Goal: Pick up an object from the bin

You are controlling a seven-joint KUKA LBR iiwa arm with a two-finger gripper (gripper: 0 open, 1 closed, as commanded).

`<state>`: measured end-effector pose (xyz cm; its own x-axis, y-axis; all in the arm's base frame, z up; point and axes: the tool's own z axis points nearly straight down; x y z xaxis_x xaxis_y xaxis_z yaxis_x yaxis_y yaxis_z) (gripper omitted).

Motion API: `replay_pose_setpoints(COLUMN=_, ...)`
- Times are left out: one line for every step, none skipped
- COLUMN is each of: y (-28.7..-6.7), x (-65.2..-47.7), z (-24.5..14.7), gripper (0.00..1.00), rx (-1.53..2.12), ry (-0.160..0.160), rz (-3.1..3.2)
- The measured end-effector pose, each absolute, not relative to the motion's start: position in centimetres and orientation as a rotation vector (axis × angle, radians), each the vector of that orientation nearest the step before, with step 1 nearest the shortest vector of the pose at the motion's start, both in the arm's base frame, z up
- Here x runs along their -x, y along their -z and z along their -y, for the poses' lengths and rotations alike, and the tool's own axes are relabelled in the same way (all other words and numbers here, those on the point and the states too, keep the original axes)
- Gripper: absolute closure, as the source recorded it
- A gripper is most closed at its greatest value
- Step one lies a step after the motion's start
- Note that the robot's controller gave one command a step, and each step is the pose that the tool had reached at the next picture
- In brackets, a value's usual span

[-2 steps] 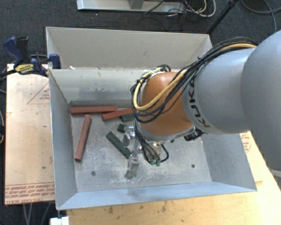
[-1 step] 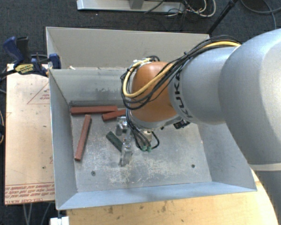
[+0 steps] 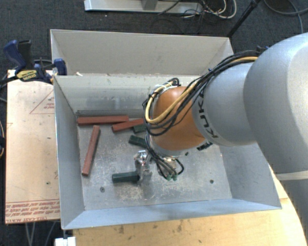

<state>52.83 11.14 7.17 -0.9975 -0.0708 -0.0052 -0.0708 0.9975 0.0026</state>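
My gripper (image 3: 142,167) hangs low over the front middle of the bin, under the orange wrist cover. A dark green bar (image 3: 124,178) lies flat on the bin floor, and its right end meets the gripper's tip. Whether the bar is gripped is hidden. Just behind the gripper, a second dark green piece (image 3: 138,141) pokes out from under the cover. A third, smaller one (image 3: 140,129) lies a little farther back.
Three red-brown sticks lie to the left: a long one (image 3: 102,120) along the back, a short one (image 3: 128,125) angled beside it, and one (image 3: 91,150) running front to back near the left wall. The arm and its cables cover the bin's right half.
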Motion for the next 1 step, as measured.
replay_pose_setpoints(y=-7.17, x=-52.82, z=-11.14, gripper=1.00, rx=0.111, ry=-0.005, rz=-3.135)
